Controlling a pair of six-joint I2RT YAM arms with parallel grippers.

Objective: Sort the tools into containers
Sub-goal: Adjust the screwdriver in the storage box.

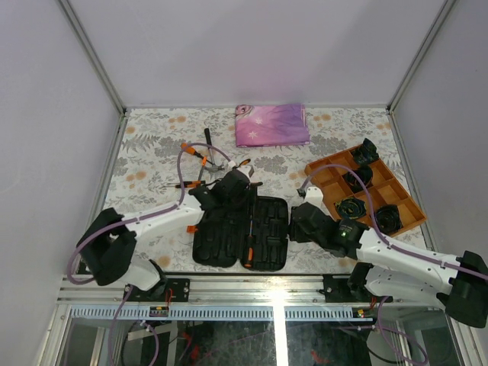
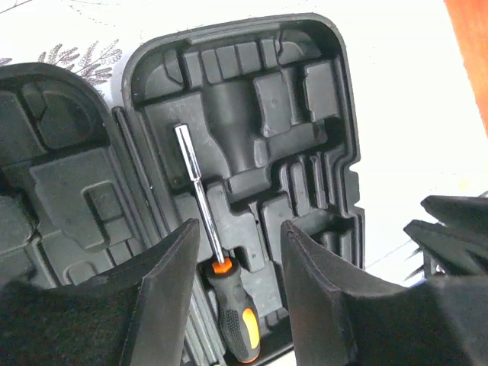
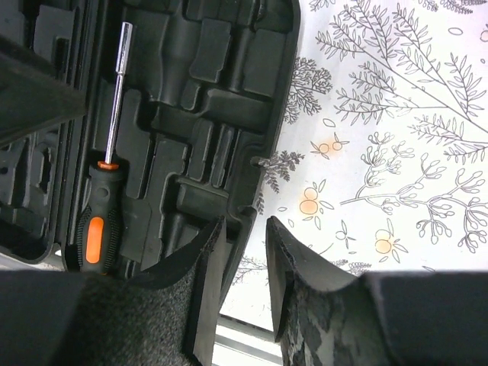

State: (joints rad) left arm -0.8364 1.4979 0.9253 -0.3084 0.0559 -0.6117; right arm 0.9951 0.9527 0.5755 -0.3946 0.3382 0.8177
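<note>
**A:** OK, left gripper (image 2: 238,229) hangs right over the open tool case (image 1: 271,217), jaws apart, nothing in 'em. The screwdriver (image 2: 221,267) lies in its long slot in the case's right half, shaft showing between the fingertips on the wrist view.

**B:** Seated, then?

**A:** Looks seated to me. Handle toward the near edge, tip pointing away. No finger touches it.

**B:** And the right gripper (image 3: 244,223)?

**A:** Down at the case's right rim, jaws narrow, straddling the edge. Pinching it or just beside it? Can't tell.

**B:** Rest of the job?

**A:** A heap of loose tools (image 1: 200,158) on the table beyond the case, left of ctr, near the left arm.

**B:** Tip for this step?

**A:** Lift straight up, imo. Any sideways drag and a finger could flick the driver out. Then one tool at a time, grab mid-handle, match it w/ its moulded slot. Right side should steady the case so it doesn't skid.
</note>
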